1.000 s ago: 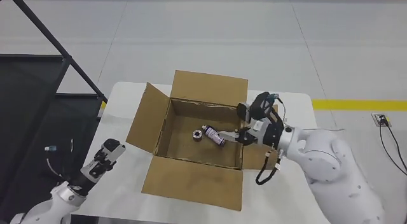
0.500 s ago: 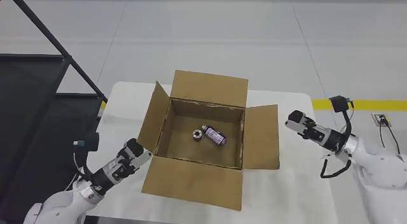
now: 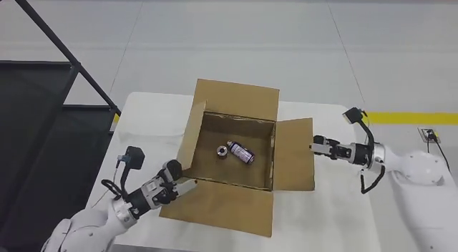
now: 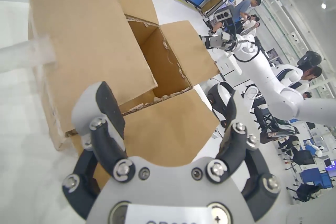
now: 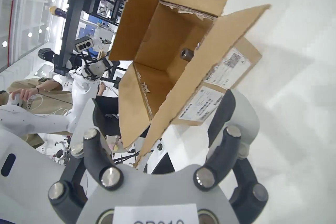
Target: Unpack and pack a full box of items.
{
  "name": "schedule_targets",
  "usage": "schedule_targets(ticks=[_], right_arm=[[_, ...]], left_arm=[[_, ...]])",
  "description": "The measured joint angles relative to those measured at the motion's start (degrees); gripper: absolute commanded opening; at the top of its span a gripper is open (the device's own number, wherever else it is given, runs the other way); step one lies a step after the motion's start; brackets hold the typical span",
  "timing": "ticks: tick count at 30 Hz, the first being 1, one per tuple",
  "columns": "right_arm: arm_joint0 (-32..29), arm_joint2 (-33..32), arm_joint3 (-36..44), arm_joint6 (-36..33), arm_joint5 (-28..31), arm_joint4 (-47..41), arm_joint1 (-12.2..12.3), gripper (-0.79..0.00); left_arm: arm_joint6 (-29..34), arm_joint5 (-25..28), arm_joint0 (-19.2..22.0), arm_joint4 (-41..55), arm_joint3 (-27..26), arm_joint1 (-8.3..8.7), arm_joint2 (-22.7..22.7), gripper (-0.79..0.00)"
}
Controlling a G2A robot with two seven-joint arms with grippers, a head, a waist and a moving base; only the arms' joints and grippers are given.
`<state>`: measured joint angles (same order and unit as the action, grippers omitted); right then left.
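L tool (image 3: 177,179), jaws apart, sits by box (image 3: 236,99) at its upright left flap (image 3: 192,129). R tool (image 3: 315,144), also spread, is just off the flat right flap (image 3: 295,155). Bottle (image 3: 241,152) + metal ring (image 3: 222,152) lie inside. Prob. the flap-closing step; next, tip the left flap inward w/o shifting the box.
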<state>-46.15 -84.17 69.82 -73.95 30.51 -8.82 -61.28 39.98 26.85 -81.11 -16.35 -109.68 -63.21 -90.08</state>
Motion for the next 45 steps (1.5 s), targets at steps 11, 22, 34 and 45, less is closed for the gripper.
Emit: schedule_targets(ticks=[11, 22, 34, 45], right_arm=[[7.84, 14.42, -1.89, 0.51, 0.34, -11.35, -0.84, 0.000], [18.29, 31.26, -14.23, 4.28, 4.10, -14.15, -4.43, 0.000], [23.32, 39.50, -21.77, 11.58, 11.41, -7.50, -7.29, 0.000], [24.01, 41.08, -23.60, 18.08, 17.38, -2.29, -7.94, 0.000]], left_arm=[[6.48, -4.78, 6.79, 4.11, 3.86, 0.21, 5.09, 0.000], [6.09, -5.15, 7.83, 9.97, 7.40, 0.53, 4.91, 0.000], [6.56, -6.96, 9.14, 13.21, 9.49, 0.74, 6.53, 0.000], [5.92, -10.76, 11.66, 11.65, 12.00, 0.65, 9.96, 0.000]])
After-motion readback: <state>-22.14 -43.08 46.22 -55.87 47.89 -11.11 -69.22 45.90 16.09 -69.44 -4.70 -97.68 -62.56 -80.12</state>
